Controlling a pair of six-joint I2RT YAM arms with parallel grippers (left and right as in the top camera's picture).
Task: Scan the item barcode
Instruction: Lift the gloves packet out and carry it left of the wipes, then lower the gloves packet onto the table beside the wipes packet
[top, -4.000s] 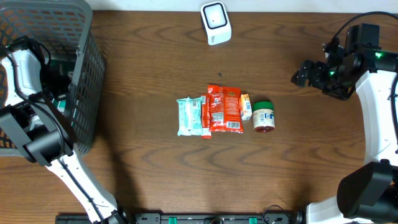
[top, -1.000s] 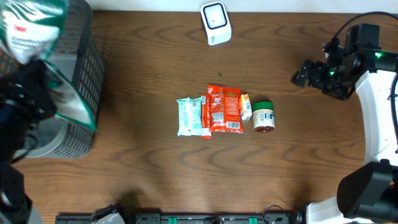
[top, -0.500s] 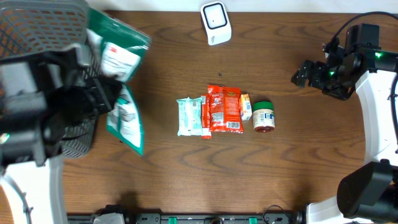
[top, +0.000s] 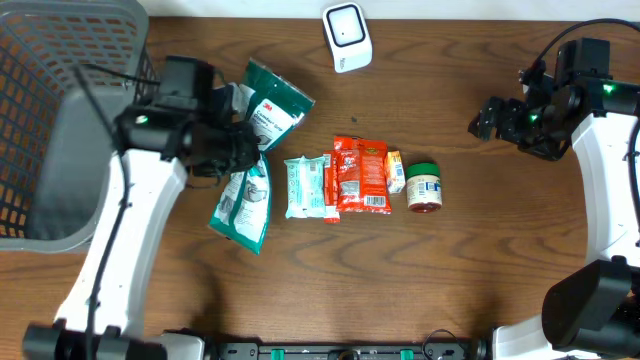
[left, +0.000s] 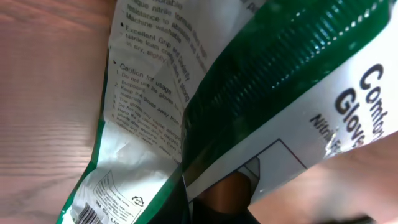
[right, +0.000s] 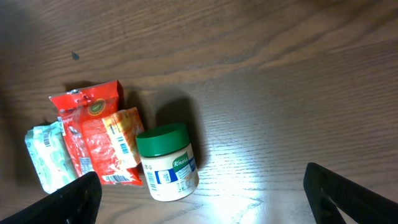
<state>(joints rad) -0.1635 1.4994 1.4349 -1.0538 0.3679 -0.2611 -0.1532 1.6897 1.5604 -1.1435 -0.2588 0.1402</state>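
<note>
Overhead | pinching glove pack (top: 275, 108) mid-fold in left gripper (top: 238, 150), ends drooping either side, likely baring barcode (left: 87, 214) | scanner (top: 347, 37) ahead-right of it, well apart | right gripper (top: 482, 120) spread, holding nothing

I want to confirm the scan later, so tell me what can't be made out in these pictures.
- The barcode on the glove pack: left wrist view, cut off by the bottom edge, only a sliver shows.
- The left gripper: overhead, its fingertips are hidden by the pack.
- Inside the basket: overhead, partly covered by the left arm and cut by the frame edge.
- Print on the jar: right wrist view, too small.
</note>
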